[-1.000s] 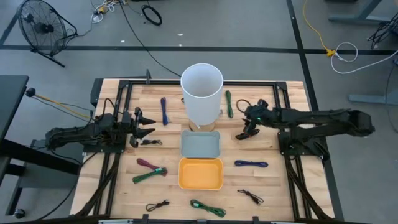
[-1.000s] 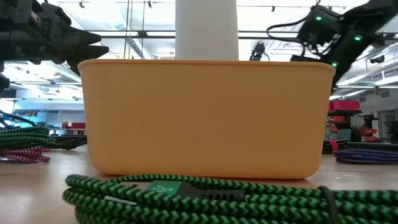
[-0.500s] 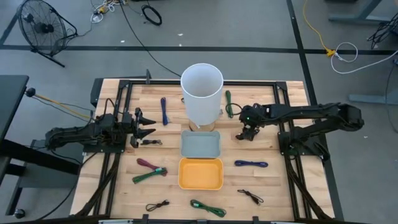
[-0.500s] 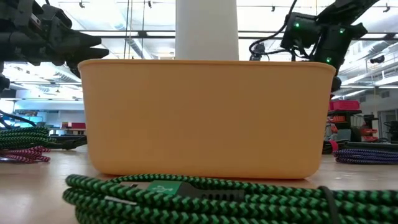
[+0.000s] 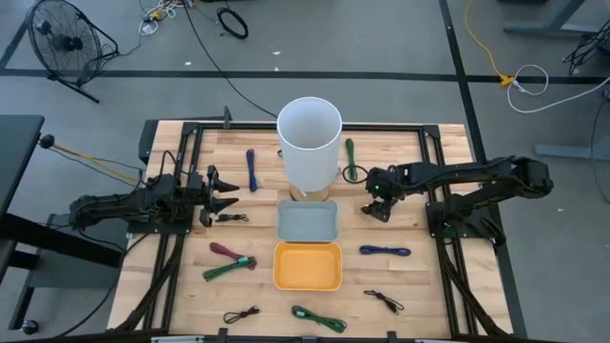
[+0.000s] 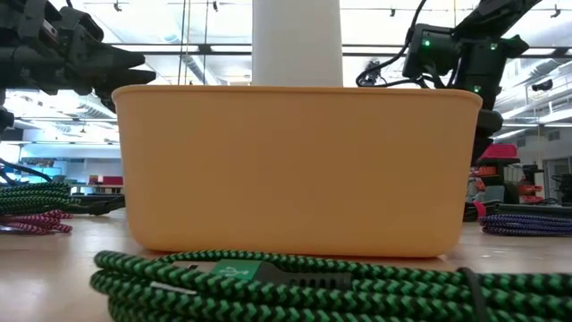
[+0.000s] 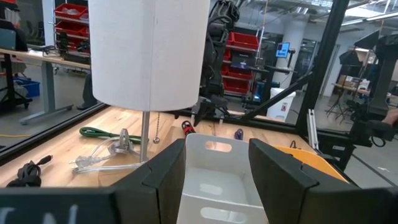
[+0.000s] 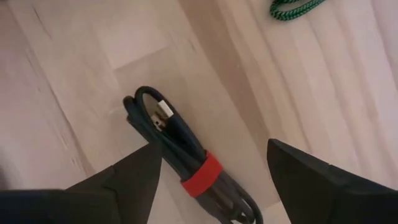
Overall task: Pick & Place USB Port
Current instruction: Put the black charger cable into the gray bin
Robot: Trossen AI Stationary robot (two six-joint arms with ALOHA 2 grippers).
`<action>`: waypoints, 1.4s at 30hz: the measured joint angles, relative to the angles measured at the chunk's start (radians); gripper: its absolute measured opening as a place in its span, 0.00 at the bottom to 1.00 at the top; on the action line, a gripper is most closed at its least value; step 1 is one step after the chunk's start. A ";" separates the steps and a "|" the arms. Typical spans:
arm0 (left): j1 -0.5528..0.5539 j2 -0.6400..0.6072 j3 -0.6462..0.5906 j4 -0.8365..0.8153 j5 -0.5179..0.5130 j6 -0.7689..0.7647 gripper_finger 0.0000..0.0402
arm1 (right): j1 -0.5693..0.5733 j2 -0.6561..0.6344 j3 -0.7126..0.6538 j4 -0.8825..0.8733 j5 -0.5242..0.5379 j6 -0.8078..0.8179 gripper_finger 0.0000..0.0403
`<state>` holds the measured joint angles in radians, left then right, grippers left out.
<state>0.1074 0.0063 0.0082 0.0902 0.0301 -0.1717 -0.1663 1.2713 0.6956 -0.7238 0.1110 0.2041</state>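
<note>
Hovering w/ fingers apart: right gripper (image 8: 208, 180) over dark coiled cable (image 8: 186, 163) (red band), wood-grain table (image 8: 81, 81); left gripper (image 5: 229, 193) open too.

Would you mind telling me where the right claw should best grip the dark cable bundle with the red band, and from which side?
Probably at the red band, coming straight down from above. The dark cable bundle lies flat on the wooden table, and the band cinches its strands into the narrowest, firmest section. The right claw is open, with a finger on either side of the band.
</note>
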 joint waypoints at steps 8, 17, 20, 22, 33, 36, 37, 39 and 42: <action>0.000 0.000 0.000 -0.001 0.001 0.000 0.45 | 0.024 0.000 -0.059 0.023 -0.023 0.025 0.72; 0.000 0.000 0.000 -0.001 0.001 0.000 0.45 | 0.031 0.000 -0.146 0.181 -0.023 0.011 0.72; 0.000 0.000 0.000 -0.001 0.001 0.000 0.45 | 0.031 0.000 -0.173 0.233 -0.022 -0.001 0.72; 0.000 0.000 0.000 -0.001 0.001 0.000 0.45 | 0.031 0.000 -0.195 0.277 -0.025 0.001 0.72; 0.000 0.000 0.000 -0.001 0.001 -0.001 0.45 | 0.031 -0.003 -0.252 0.330 -0.041 0.046 0.59; 0.000 0.000 0.000 -0.001 0.001 -0.001 0.45 | 0.031 -0.003 -0.252 0.329 -0.041 0.047 0.38; 0.000 0.000 0.000 -0.001 0.001 -0.001 0.45 | 0.031 -0.002 -0.252 0.329 -0.041 0.051 0.28; 0.000 0.000 0.000 -0.001 0.001 -0.001 0.45 | 0.031 -0.003 -0.252 0.331 -0.039 0.057 0.12; 0.000 0.000 0.000 -0.001 0.000 -0.001 0.45 | 0.030 -0.003 -0.251 0.347 -0.042 0.073 0.11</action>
<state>0.1070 0.0063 0.0082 0.0891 0.0306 -0.1722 -0.1360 1.2686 0.4445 -0.3768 0.0690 0.2768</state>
